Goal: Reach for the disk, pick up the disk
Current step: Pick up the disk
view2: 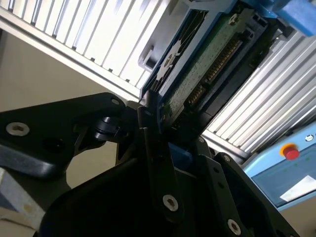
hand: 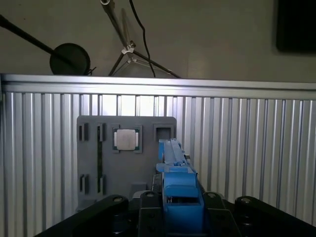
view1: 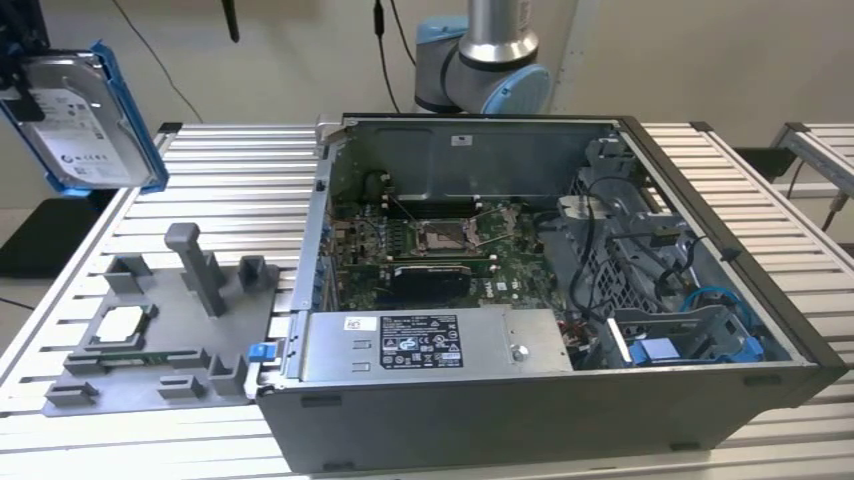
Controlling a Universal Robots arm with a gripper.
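Observation:
The disk [view1: 83, 120] hangs in the air above the table's far corner on the exterior view's left, standing on edge, its white label facing the camera and its blue frame along the edges. My gripper [view1: 16, 95] holds it at the picture's edge. In the second wrist view the black fingers [view2: 148, 123] are shut on the disk [view2: 207, 64], whose green circuit-board side shows. In the first wrist view the disk's blue frame [hand: 177, 182] sits edge-on between the gripper's [hand: 175, 200] fingers.
An open computer case [view1: 534, 420] fills the middle of the slatted table, with a blue bracket [view1: 681, 350] inside. A grey fixture plate [view1: 147, 345] with posts and a small square chip [view1: 123, 322] lies below the disk. The arm's base [view1: 481, 60] stands behind the case.

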